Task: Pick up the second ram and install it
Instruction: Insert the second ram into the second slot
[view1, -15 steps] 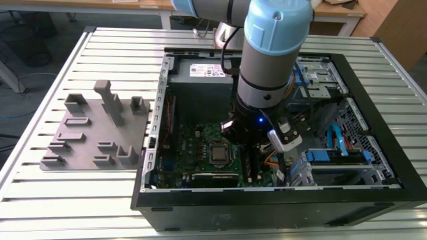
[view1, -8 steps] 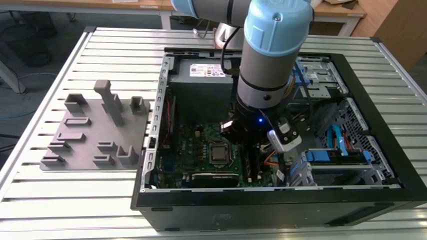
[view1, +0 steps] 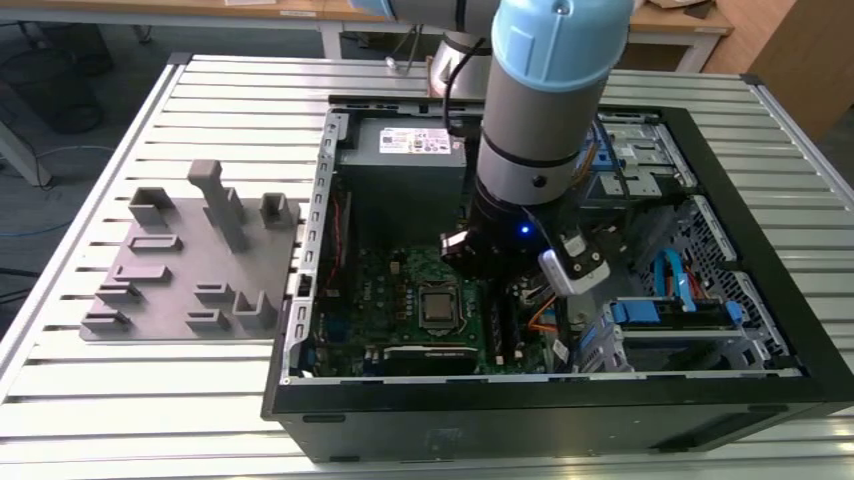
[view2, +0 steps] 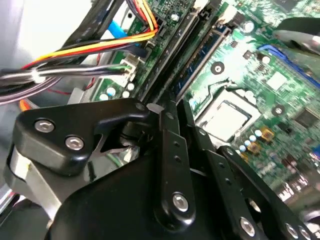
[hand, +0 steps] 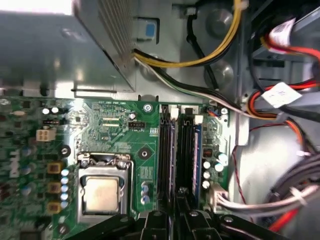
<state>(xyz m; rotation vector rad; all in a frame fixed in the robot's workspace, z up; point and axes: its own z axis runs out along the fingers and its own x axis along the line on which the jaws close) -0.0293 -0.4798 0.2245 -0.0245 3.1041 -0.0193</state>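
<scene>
My gripper (view2: 171, 106) is low inside the open computer case (view1: 747, 385), right over the memory slots (hand: 180, 150) beside the processor (hand: 101, 192). Its black fingers (hand: 159, 222) are drawn together at the near end of the second ram (view2: 197, 62), a thin dark stick standing on edge in a slot and running away from the fingertips. The fingers themselves hide the exact grip. In the exterior view the arm's wrist (view1: 534, 150) covers only the far end of the slots on the green motherboard (view1: 400, 285).
A grey fixture block (view1: 187, 260) sits on the slatted table at the exterior view's left. Orange, yellow and black cables (view2: 95, 47) run close beside the slots. The power supply (view1: 400, 155) and drive cages (view1: 667, 310) crowd the case.
</scene>
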